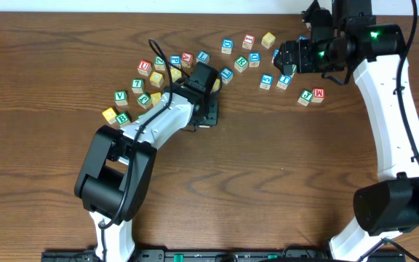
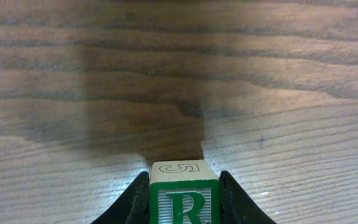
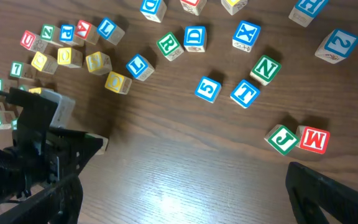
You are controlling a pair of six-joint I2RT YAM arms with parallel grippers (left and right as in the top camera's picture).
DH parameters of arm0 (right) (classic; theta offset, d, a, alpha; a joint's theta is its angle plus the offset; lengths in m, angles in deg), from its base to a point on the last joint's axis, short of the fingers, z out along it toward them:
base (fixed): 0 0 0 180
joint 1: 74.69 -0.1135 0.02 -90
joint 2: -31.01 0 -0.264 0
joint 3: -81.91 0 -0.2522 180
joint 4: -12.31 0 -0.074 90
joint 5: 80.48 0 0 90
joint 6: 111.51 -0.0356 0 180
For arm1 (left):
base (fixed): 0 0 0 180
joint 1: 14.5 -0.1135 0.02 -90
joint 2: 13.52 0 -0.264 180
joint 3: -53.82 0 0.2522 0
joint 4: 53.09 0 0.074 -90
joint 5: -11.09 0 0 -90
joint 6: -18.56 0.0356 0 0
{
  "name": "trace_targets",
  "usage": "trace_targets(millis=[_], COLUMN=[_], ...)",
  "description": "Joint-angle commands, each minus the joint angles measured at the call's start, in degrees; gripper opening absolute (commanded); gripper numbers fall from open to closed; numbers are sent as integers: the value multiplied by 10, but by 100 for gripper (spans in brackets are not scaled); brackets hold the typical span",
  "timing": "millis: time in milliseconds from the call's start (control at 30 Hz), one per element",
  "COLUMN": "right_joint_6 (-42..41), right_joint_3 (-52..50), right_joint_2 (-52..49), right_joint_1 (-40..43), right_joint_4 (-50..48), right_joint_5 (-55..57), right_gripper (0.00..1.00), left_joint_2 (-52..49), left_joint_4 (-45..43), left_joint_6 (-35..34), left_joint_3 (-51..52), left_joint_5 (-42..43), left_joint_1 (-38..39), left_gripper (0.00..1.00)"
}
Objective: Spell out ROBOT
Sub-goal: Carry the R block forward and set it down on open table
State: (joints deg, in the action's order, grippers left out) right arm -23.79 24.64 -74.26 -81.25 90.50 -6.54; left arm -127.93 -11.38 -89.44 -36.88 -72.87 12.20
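Observation:
My left gripper (image 2: 184,200) is shut on a wooden block with a green R (image 2: 184,194) on its top face and a 5 on its side. It is low over bare wood, and in the overhead view it sits at the table's middle (image 1: 206,116). My right gripper (image 3: 185,199) is open and empty, held high over the right block group (image 1: 291,57). Loose letter blocks lie on the table: another green R (image 3: 169,45), a blue T (image 3: 245,93), a blue D (image 3: 195,37), a blue L (image 3: 140,66) and a yellow block (image 3: 118,82).
A cluster of blocks lies behind and left of the left gripper (image 1: 151,76). A green J (image 3: 281,138) and a red M (image 3: 313,139) lie at the right, with a blue 5 (image 3: 208,89), green N (image 3: 265,68) and blue X (image 3: 246,34) nearby. The left arm (image 3: 36,130) shows in the right wrist view.

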Motion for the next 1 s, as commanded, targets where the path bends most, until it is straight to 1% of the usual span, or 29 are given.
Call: trace_targets(millis=[0, 267, 300, 333, 467, 733, 967], right_joint_6=[7, 7, 7, 7, 7, 7, 7], right_joint_3=[8, 8, 8, 8, 8, 8, 8], right_joint_2=[1, 1, 1, 1, 1, 1, 1], right_joint_1=[-3, -3, -3, -3, -3, -3, -3], right_joint_4=[-1, -1, -1, -1, -1, -1, -1], right_joint_5=[1, 1, 1, 1, 1, 1, 1], right_gripper=[99, 99, 99, 99, 99, 99, 99], left_joint_2=[-13, -13, -13, -13, -13, -10, 31], left_joint_4=[-2, -13, -13, -13, -13, -13, 0], left_joint_6=[-3, -3, -3, -3, -3, -2, 4], left_joint_3=[3, 3, 3, 3, 3, -2, -72], left_joint_5=[-5, -5, -5, -5, -5, -4, -4], left_joint_1=[0, 0, 0, 0, 0, -1, -30], left_gripper=[25, 26, 27, 32, 41, 42, 42])
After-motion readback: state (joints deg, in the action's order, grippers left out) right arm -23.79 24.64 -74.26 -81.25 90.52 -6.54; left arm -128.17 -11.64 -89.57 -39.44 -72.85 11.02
